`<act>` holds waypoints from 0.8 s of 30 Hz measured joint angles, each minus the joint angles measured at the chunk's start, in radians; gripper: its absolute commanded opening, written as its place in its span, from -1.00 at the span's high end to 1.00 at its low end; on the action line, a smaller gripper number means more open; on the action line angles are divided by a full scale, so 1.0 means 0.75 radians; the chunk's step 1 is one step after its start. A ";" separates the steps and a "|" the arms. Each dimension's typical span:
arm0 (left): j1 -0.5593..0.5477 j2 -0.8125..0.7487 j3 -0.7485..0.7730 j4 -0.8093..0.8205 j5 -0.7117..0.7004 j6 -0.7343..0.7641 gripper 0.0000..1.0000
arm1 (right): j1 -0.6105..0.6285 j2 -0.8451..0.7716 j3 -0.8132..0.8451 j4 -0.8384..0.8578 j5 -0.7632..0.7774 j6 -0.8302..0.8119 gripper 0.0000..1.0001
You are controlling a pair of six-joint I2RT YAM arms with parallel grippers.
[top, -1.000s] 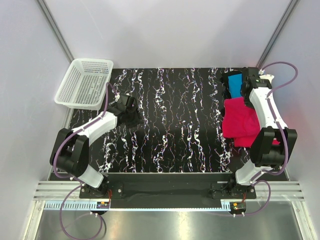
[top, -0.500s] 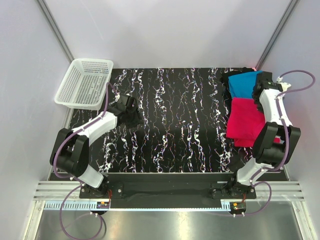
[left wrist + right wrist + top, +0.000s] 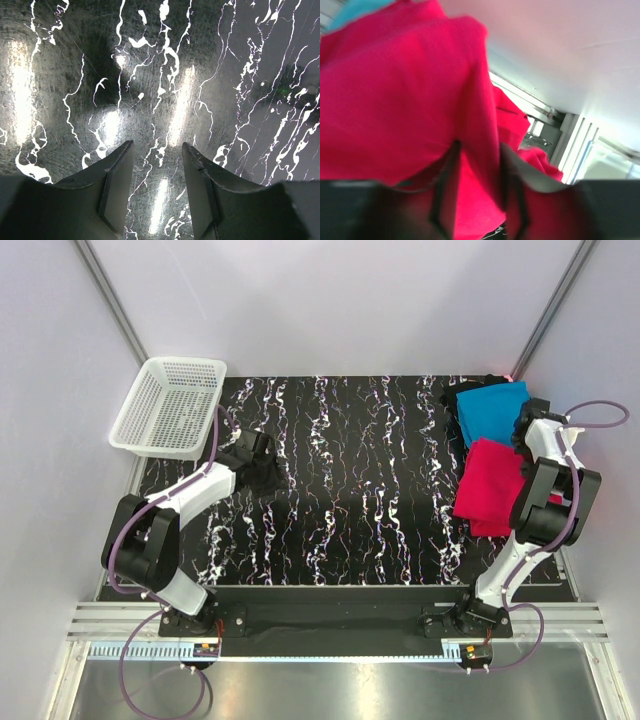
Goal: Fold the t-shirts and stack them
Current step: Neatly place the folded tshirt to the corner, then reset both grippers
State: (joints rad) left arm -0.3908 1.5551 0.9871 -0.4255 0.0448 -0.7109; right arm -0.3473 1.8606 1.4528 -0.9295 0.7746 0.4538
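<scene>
A pinkish-red t-shirt lies folded at the table's right side, with a turquoise-blue t-shirt just behind it. A dark cloth edge shows behind the turquoise one. My right gripper sits at the right edge where the two shirts meet. In the right wrist view its fingers stand apart, with a fold of the red t-shirt draped between them and a strip of turquoise at the top left. My left gripper hovers open over bare marble tabletop, holding nothing.
A white mesh basket stands at the far left corner. The black marble-patterned table spans the middle. Grey walls close in on three sides, and the right wall stands right beside my right arm.
My right arm has swung out to the table's right edge, dragging the red t-shirt off the turquoise one, and its jaws have parted. The left arm has stayed still.
</scene>
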 measured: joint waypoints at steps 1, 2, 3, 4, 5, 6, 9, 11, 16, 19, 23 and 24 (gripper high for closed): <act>0.000 0.000 0.000 0.001 0.002 0.000 0.04 | -0.001 0.015 0.000 -0.007 0.003 0.002 -0.05; 0.000 0.000 0.000 0.000 0.004 0.000 0.04 | -0.001 0.031 0.000 -0.013 0.005 0.006 -0.07; 0.000 0.000 0.000 0.000 0.006 0.000 0.05 | -0.001 0.043 0.000 -0.020 0.007 0.007 -0.08; 0.000 0.000 0.000 0.000 0.007 0.001 0.05 | -0.001 0.047 0.000 -0.024 0.012 0.010 -0.09; 0.000 0.000 0.000 0.001 0.010 0.001 0.05 | -0.001 0.047 0.000 -0.028 0.018 0.014 -0.11; 0.000 0.000 0.000 0.001 0.013 0.002 0.05 | -0.001 0.044 0.002 -0.035 0.029 0.019 -0.11; 0.000 0.000 0.000 0.002 0.022 0.006 0.05 | -0.001 0.023 0.003 -0.052 0.057 0.034 -0.11; 0.000 0.000 0.000 0.002 0.032 0.008 0.05 | -0.001 -0.013 0.002 -0.059 0.084 0.048 -0.12; 0.000 0.000 0.000 0.007 0.048 0.010 0.05 | -0.001 -0.172 0.003 -0.075 0.169 0.086 -0.15; 0.000 0.000 0.000 0.014 0.054 0.010 0.05 | -0.001 -0.261 0.013 -0.075 0.189 0.099 -0.08; 0.000 0.000 0.000 0.023 0.066 0.010 0.08 | 0.018 -0.322 0.017 -0.069 0.113 0.088 -0.09; 0.000 0.000 0.000 0.028 0.067 0.011 0.08 | 0.037 -0.332 0.010 -0.055 0.086 0.081 -0.14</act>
State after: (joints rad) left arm -0.3908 1.5551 0.9871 -0.4042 0.0948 -0.7029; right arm -0.3195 1.6115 1.4605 -0.9707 0.8394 0.5144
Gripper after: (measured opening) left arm 0.466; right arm 0.532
